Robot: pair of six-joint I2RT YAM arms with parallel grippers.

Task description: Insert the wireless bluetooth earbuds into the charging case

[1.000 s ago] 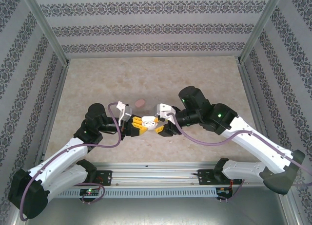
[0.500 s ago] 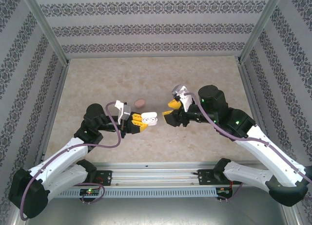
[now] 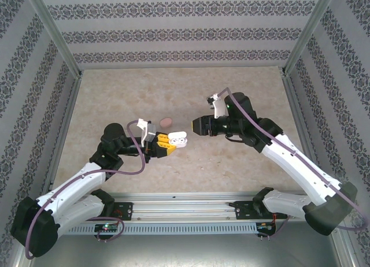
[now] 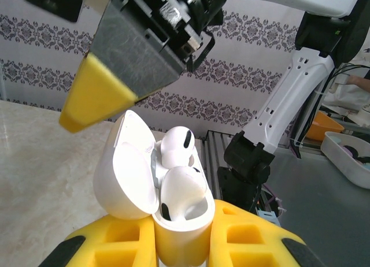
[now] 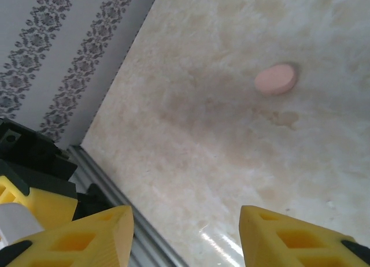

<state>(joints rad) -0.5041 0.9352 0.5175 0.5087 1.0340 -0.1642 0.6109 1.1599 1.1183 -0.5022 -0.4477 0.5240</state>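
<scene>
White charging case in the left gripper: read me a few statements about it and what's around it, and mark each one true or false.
1. The white charging case is gripped by the left gripper with its lid open. True.
2. The case's sockets are empty. False: two white earbuds sit in it.
3. The right gripper is clamped on an earbud. False: its fingers stand apart with nothing between them.
4. A pink oval item lies on the table, apart from both grippers. True.
</scene>
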